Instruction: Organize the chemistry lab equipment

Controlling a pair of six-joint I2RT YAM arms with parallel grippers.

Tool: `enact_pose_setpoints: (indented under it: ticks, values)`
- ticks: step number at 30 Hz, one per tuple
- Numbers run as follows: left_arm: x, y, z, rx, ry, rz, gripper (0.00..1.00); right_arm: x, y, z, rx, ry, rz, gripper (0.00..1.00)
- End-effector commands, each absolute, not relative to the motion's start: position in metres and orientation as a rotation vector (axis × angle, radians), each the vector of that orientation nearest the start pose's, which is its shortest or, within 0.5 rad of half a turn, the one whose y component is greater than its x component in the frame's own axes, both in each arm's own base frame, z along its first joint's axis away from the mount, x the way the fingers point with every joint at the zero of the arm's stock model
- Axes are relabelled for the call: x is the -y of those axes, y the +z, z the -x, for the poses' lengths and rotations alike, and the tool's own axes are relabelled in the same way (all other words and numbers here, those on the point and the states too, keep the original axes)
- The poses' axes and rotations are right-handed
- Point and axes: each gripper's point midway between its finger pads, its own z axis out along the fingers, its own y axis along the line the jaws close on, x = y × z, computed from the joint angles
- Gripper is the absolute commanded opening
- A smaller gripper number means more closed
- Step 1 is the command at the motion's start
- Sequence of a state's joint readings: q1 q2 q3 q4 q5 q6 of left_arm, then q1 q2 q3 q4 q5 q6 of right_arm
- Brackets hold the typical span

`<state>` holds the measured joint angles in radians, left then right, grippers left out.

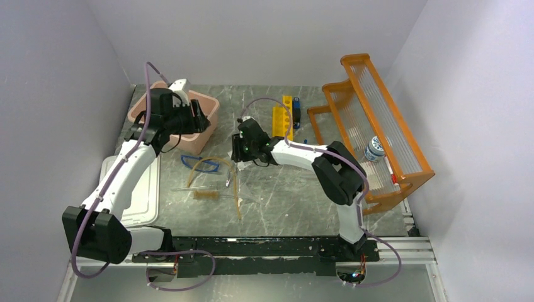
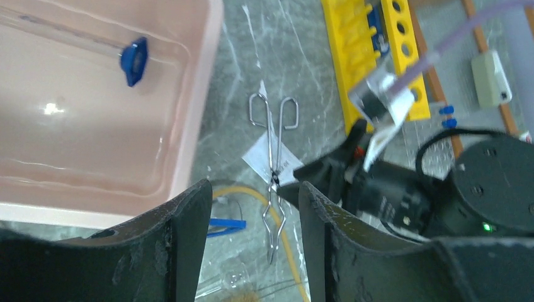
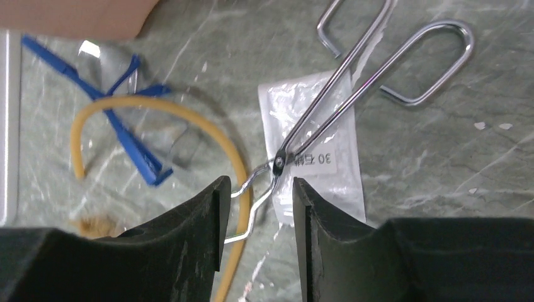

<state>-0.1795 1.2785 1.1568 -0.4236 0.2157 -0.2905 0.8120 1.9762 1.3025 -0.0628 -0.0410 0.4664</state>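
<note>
I record 1 pink tub standing upright and open-topped at the far left of the grey-green marbled bench. 1 white lid lies flat on the bench on my left, near the tub's near wall. 1 orange stepped shelf rack stands along the right edge, well apart from the tub.

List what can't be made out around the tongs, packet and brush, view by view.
- Right wrist: tongs tips, behind a finger of the right gripper.
- Right wrist: packet print, blurred and crossed by the tongs.
- Right wrist: brush, blurred and cut off by that finger.
- Top: tongs and packet, largely under the right gripper.
- Top: jar label, too small.
</note>
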Motion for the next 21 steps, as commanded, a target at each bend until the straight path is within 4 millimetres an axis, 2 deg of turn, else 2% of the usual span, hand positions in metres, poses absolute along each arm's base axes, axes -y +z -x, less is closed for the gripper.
enact_pose_setpoints:
  ticks: [1, 5, 9, 14, 17, 21]
  values:
    - [0.127, 0.232, -0.358, -2.134, -0.5, -0.113, 0.57, -0.392, 0.057, -0.351, -2.433, 0.597, 0.191, 0.45]
    - [0.125, 0.234, -0.357, -2.135, -0.456, -0.12, 0.58, -0.389, 0.04, -0.345, -2.512, 0.54, 0.067, 0.45]
    - [0.127, 0.234, -0.359, -2.139, -0.438, -0.12, 0.57, -0.393, 0.032, -0.334, -2.562, 0.557, 0.011, 0.46]
    - [0.121, 0.232, -0.362, -2.151, -0.384, -0.094, 0.58, -0.404, 0.026, -0.319, -2.619, 0.557, 0.016, 0.5]
    - [0.125, 0.232, -0.359, -2.147, -0.39, -0.117, 0.58, -0.407, 0.019, -0.308, -2.658, 0.554, -0.012, 0.51]
    - [0.129, 0.232, -0.355, -2.143, -0.391, -0.128, 0.59, -0.403, 0.007, -0.303, -2.683, 0.519, -0.078, 0.52]
